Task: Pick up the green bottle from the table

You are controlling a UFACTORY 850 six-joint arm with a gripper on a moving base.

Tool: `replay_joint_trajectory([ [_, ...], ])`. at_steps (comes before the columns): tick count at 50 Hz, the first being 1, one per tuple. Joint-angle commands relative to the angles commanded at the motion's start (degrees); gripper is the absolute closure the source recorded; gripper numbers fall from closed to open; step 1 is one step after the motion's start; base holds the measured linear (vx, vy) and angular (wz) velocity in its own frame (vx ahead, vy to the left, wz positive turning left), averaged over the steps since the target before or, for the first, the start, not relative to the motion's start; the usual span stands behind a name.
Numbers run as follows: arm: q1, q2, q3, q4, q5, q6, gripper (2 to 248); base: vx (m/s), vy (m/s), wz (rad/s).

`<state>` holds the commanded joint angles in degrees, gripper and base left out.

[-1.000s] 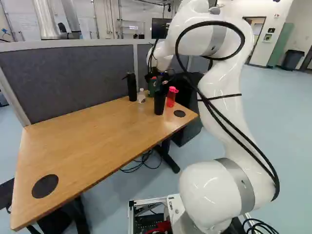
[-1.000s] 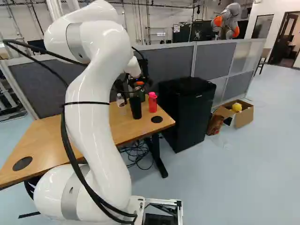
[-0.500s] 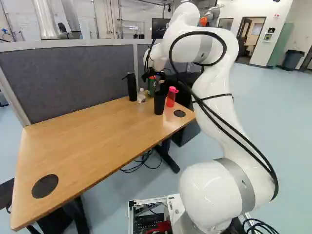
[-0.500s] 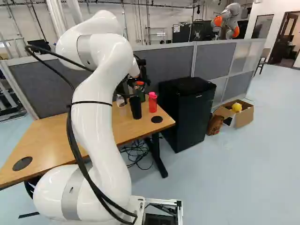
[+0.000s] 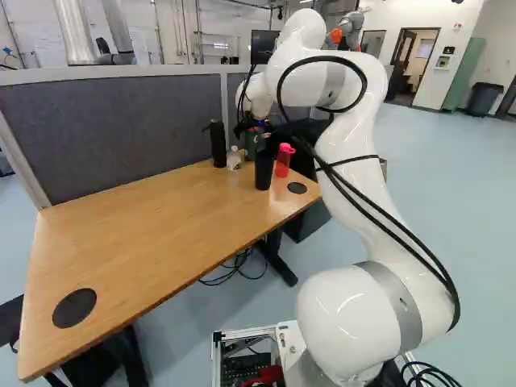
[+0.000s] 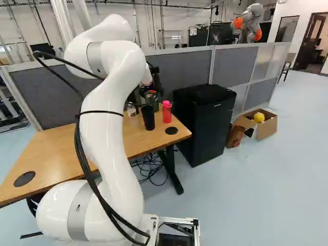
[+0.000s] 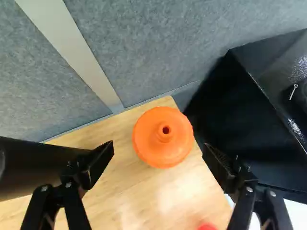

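Note:
In the right base view my gripper (image 6: 154, 87) is over the green bottle (image 6: 152, 101), its black body hiding most of the orange cap. The bottle stands upright on the wooden table (image 5: 145, 234), partly behind a black cup (image 5: 264, 169). Seen from the wrist, the gripper (image 7: 158, 147) is open, and the round orange cap (image 7: 163, 139) shows between its two spread fingers, with a gap on each side. The cap hides the bottle's green body from above.
A pink-capped red bottle (image 6: 167, 113) stands right of the cup; a clear bottle (image 5: 234, 159) and a tall black bottle (image 5: 218, 145) stand left. A grey partition (image 5: 105, 133) rises behind the table, a black cabinet (image 6: 202, 123) beside it. Another robot (image 6: 248, 23) is beyond.
The arm has shifted leftward in the left base view, and the gripper has moved slightly over the bottle's top, covering more of the cap that showed earlier. The base and the bottles have not moved.

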<state>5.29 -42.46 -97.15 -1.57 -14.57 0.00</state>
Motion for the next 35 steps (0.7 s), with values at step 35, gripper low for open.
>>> replay_joint_trajectory([
  [35, -0.44, -1.74, -2.49, 0.00, -0.12, 0.00, 12, 0.000, 0.000, 0.000],
])
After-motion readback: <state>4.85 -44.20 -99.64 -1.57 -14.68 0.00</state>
